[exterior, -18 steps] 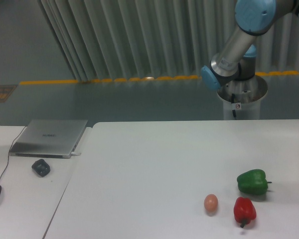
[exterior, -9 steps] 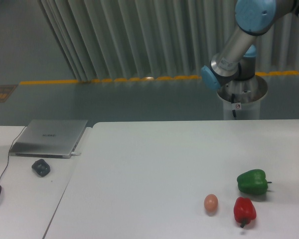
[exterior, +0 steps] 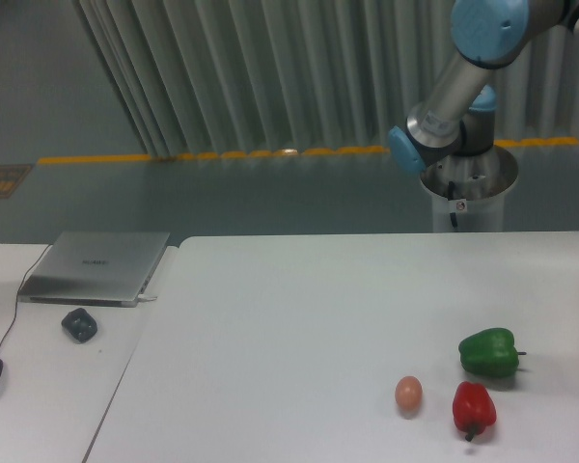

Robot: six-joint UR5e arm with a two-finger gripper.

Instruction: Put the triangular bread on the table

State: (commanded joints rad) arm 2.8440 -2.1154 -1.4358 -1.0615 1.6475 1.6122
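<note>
Camera view: my tool is out of frame, its state unknowable, bread unseen; the tabletop (exterior: 299, 309) carries egg (exterior: 408, 394) and two peppers (exterior: 489, 352), leaving room to place.

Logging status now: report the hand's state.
Hand: out of frame, so its state cannot be told; only the arm shows. No triangular bread visible.
</note>
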